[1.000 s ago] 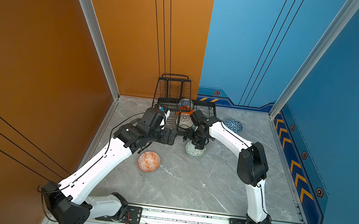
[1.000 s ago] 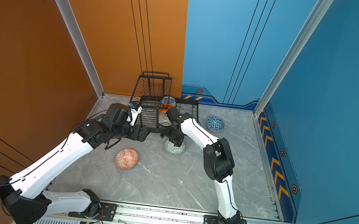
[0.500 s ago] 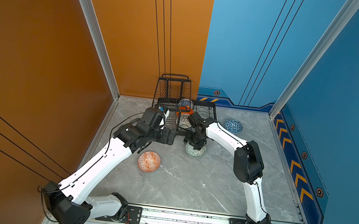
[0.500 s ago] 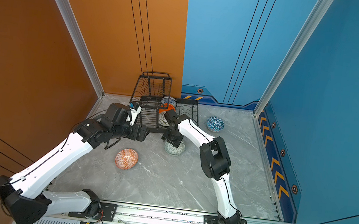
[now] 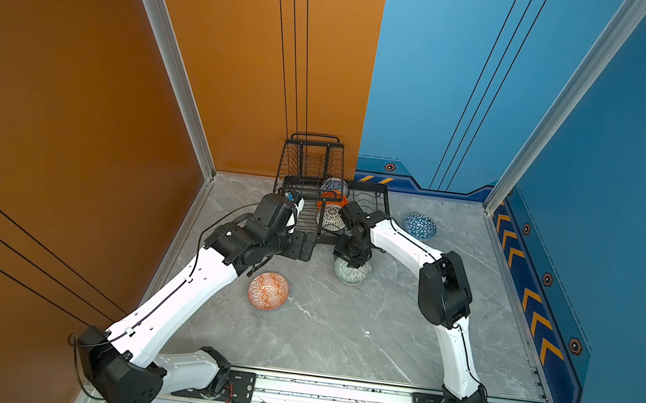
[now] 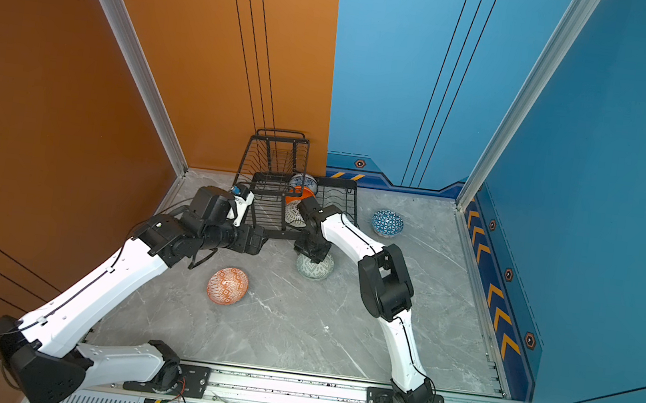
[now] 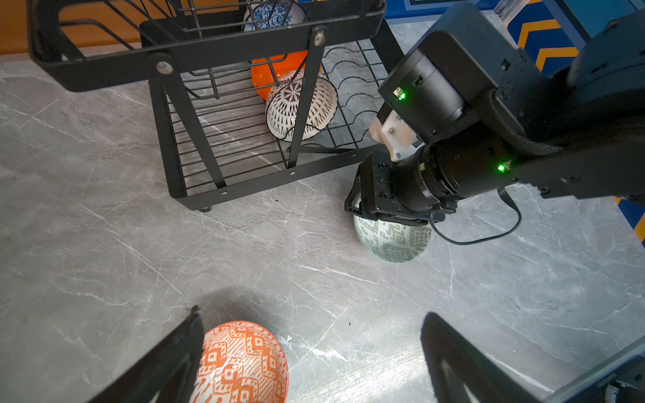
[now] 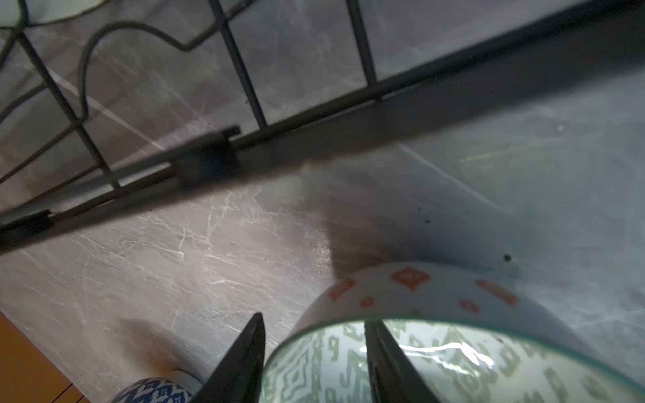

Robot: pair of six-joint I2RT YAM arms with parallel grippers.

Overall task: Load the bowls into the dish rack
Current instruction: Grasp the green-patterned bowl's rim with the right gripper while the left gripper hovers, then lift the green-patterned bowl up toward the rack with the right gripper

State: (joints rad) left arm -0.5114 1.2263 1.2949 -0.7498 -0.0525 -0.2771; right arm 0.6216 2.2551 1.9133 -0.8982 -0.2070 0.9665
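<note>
Roughly half the job looked done: three of the six bowls sat in the dish rack (image 7: 241, 52) at 12 o'clock on the grey marble table (image 5: 338, 338), one behind another; these were the blue-white floral bowl (image 7: 268, 15), the plain orange bowl (image 7: 265, 75) and the white lattice bowl (image 7: 321, 104); three were left on the table, the orange-white geometric bowl (image 5: 268, 291) at 9 o'clock, the blue-white triangle bowl (image 5: 420, 226) at 1 o'clock, and the pale green patterned bowl (image 7: 394, 240) near the middle, just in front of the rack; the right gripper (image 8: 314, 319) straddled the green bowl's rim, one finger inside and one outside, though whether it pinched the wall could not be told; the left gripper (image 7: 312, 311) hung spread wide and empty at 10 o'clock; no brand or label was legible, and faint print on the front rail was too small to read
</note>
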